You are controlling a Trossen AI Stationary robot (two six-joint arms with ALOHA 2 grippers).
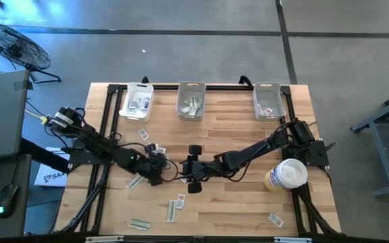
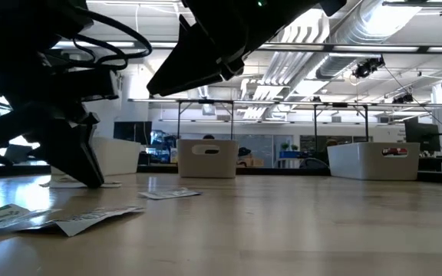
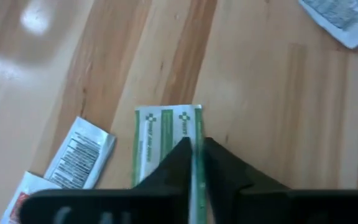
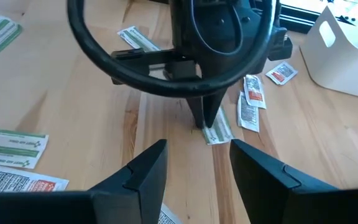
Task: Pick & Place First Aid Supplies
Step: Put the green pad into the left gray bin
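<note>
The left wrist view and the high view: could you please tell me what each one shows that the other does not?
Only the left wrist view shows the left gripper with its fingers pinching the edge of a green strip packet, print readable.

Only the high view shows the three opaque bins, the round tub, and the right gripper open mid-table.

Both show the wooden table, the left gripper and loose packets around it.

Two black jointed arms (image 1: 107, 152) with looping black cables (image 4: 166, 62).
</note>
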